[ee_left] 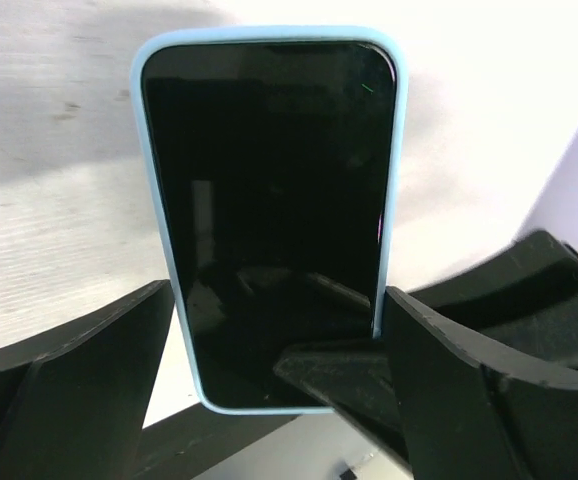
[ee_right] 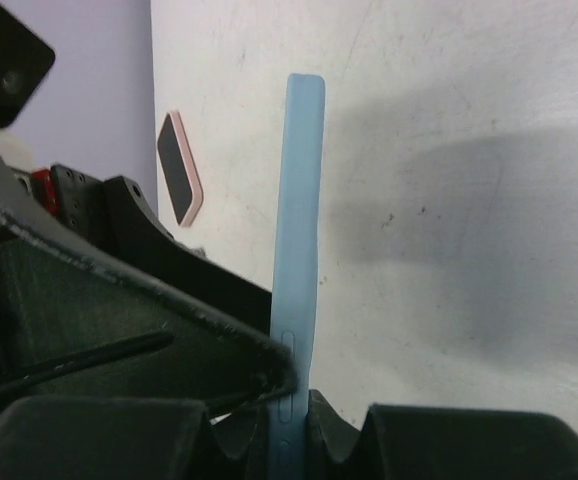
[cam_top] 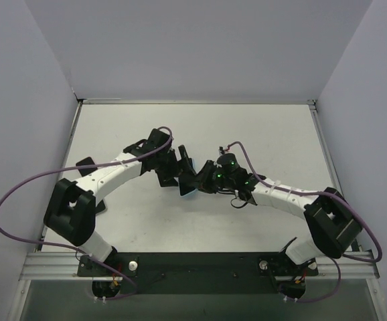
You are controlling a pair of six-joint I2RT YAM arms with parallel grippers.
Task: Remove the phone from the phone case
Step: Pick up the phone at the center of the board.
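A phone with a black screen (ee_left: 269, 200) sits in a light blue case (ee_left: 401, 180) and is held upright above the table in my right gripper. My left gripper (ee_left: 279, 300) is open around the cased phone, with its fingers (ee_left: 439, 370) beside the two long edges. My right gripper (ee_right: 291, 400) is shut on the same phone across its front and back. One right finger lies over the lower right of the screen in the left wrist view (ee_left: 339, 375). The right wrist view shows the case edge-on (ee_right: 302, 200), with side buttons.
A small flat object with a pink rim and a dark face (ee_right: 179, 168) lies on the table beyond the phone, near the left arm. The white table (cam_top: 260, 134) is walled on three sides. Purple cables loop beside both arms.
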